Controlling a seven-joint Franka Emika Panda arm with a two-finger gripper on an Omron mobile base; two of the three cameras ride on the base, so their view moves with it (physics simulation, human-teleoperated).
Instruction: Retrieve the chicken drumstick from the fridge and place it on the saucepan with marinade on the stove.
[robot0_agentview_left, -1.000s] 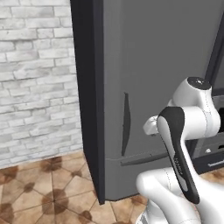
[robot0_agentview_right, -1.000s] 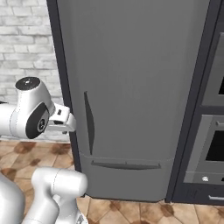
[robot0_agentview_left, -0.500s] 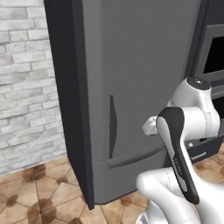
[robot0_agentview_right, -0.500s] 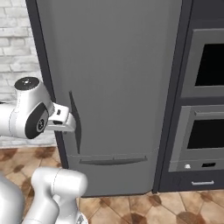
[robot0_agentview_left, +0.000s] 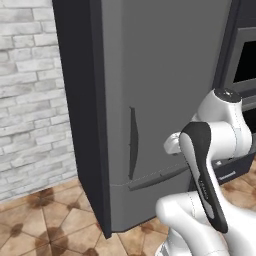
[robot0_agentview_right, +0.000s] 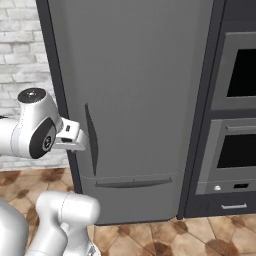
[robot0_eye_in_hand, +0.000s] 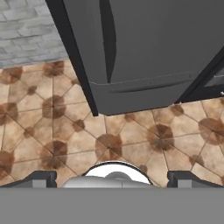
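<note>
In front of the robot, the fridge (robot0_agentview_right: 135, 105) is standing tall and grey with its doors closed, its long dark handle (robot0_agentview_right: 91, 138) running upright beside the arm. To its right, a wall oven (robot0_agentview_right: 235, 125) is showing dark glass windows. Above the brown tiled floor (robot0_eye_in_hand: 87, 140), the hand (robot0_eye_in_hand: 112, 178) is hanging wide open, gripping nothing.

Rendered home kitchen, tall grey fridge (robot0_agentview_right: 140, 100) at centre, wall oven (robot0_agentview_right: 237, 125) at right, white brick wall (robot0_agentview_left: 30, 95) at left, brown tiled floor (robot0_eye_in_hand: 109, 140)
</note>
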